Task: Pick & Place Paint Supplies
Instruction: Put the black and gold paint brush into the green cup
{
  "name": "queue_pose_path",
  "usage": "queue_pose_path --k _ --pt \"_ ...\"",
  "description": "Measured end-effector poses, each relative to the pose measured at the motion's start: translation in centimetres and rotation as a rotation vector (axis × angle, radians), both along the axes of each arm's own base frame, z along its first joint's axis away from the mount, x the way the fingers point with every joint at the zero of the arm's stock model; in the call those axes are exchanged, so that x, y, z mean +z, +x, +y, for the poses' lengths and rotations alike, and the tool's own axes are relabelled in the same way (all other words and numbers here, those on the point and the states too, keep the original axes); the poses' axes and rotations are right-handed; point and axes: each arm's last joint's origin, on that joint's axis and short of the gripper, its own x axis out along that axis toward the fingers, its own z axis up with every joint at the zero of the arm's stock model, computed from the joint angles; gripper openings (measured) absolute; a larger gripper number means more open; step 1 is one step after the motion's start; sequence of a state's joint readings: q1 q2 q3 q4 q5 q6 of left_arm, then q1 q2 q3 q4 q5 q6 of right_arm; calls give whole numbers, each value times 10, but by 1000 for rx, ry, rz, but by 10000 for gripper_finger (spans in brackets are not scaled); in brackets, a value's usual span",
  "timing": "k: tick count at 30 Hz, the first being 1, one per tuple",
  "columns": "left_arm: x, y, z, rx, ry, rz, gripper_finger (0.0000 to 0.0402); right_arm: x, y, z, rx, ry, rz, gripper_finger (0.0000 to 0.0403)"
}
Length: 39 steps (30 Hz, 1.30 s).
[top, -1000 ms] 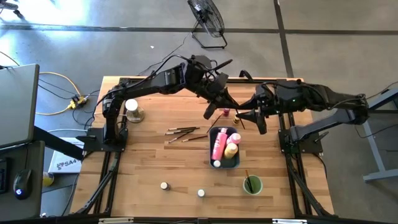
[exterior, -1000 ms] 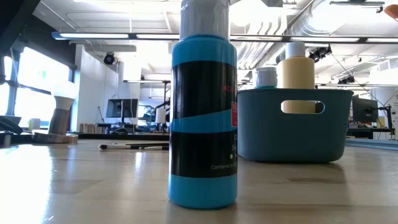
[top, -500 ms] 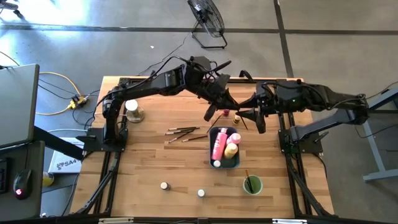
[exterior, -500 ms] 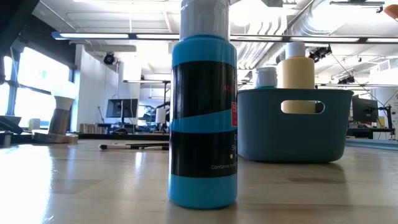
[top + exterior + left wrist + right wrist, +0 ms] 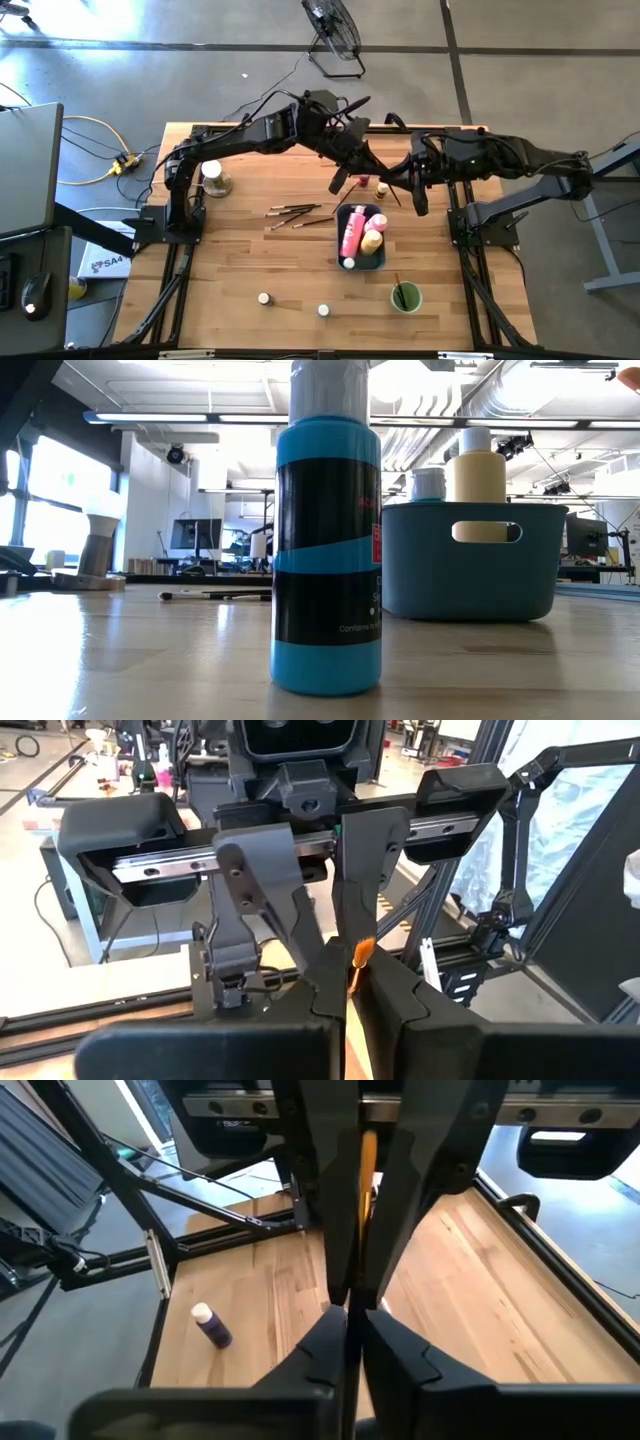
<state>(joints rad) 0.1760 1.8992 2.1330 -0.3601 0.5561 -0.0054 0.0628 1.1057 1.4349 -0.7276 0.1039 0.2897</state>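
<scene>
Jaws of the right gripper [image 5: 392, 187] have just closed on the paintbrush [image 5: 367, 1160] that the left gripper [image 5: 368, 170] clamps shut, so the handover is underway.

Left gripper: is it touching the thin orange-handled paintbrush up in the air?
Touching. The left wrist view shows the thin orange-handled paintbrush poking out, pinched with no gap between the shut dark fingers of the left gripper.
</scene>
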Motion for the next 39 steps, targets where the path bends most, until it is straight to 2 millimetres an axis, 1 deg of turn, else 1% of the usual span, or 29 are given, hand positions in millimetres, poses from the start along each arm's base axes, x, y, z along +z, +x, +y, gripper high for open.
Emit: queue_pose_path --k 2,10,18,25,28,32,39 --pt "0 0 0 0 0 2 8 0 0 0 1 -5 1 13" --pt "0 0 0 -4 0 -1 14 1 0 0 8 -10 -11 9" --pt "1 1 1 38 7 -14 68 4 -2 0 10 -24 -34 7" --pt "1 1 1 41 8 -12 138 6 -5 0 14 -21 -47 7" --pt "1 1 2 48 8 -10 162 8 -9 0 14 -21 -57 6" --pt "3 -3 8 68 9 -13 176 11 -16 -1 12 -20 -77 6" --pt "13 -15 28 125 9 -38 177 20 -36 -2 8 -17 -129 6"
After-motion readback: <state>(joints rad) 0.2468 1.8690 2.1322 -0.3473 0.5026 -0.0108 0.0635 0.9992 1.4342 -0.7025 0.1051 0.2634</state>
